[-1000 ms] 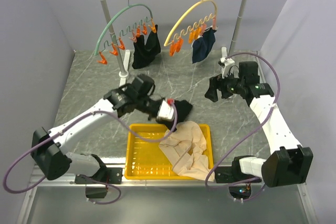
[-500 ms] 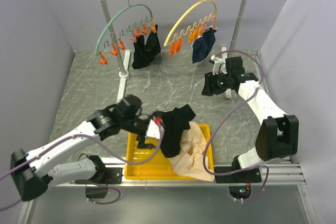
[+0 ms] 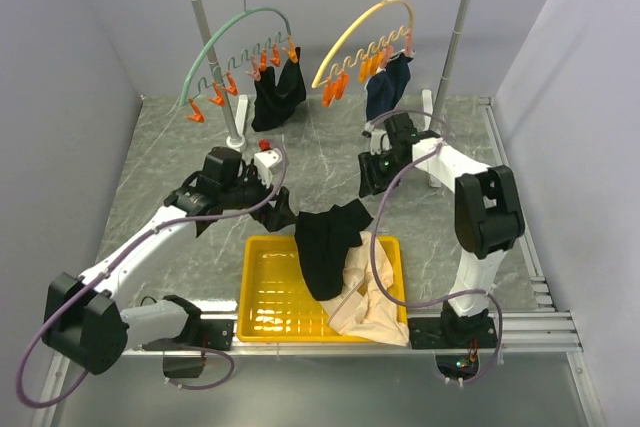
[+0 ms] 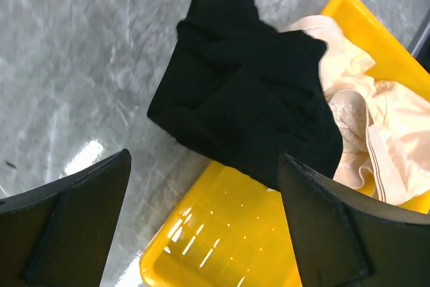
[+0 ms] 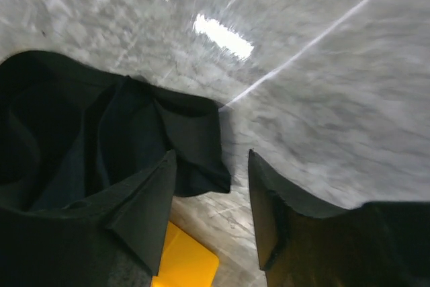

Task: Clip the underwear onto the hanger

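The underwear (image 3: 328, 247) is plain black, the tray (image 3: 268, 299) yellow, the garment (image 3: 372, 299) beige, the table (image 3: 320, 162) grey-veined.

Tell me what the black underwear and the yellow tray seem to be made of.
The black underwear: soft matte fabric, probably a thin knit; it creases and lies in limp folds. The yellow tray: rigid glossy plastic, judging by its bright highlights and moulded ribbed floor.

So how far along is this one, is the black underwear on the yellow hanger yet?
Not yet. The underwear lies draped over the back rim of the tray. Nothing is in hand: left gripper and right gripper are both open, the right above the fabric's edge. Left: grasp it, lift it to the hanger, clip it.
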{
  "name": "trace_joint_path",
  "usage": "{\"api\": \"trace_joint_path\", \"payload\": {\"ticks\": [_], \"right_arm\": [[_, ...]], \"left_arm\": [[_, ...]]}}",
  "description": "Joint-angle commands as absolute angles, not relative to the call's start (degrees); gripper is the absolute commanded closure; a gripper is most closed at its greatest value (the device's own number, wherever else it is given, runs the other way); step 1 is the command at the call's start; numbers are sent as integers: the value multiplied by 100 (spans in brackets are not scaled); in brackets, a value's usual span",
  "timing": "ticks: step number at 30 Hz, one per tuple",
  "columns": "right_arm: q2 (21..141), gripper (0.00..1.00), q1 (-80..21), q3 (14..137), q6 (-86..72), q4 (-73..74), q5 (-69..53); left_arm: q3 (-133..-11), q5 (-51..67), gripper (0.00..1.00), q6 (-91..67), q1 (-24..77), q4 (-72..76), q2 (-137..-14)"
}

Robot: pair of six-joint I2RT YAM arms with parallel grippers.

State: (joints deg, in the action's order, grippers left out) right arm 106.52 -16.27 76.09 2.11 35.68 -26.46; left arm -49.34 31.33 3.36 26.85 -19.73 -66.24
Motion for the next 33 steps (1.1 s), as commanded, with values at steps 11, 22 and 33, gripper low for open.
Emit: {"api": "trace_joint_path", "payload": {"ticks": [11, 22, 33], "right_arm": [[11549, 59, -2013, 8103, 53, 3779, -2936], [9109, 100, -2013, 7963, 992, 4007, -3287], [7807, 100, -2162, 8508, 2951, 4957, -3437]], "left_arm": [[-5071, 3067, 3, -694, 2189, -1608, -7224], [-4562, 3989, 4, -536, 1960, -916, -6418], [-4324, 4289, 3, -316, 1934, -177, -6100]]}}
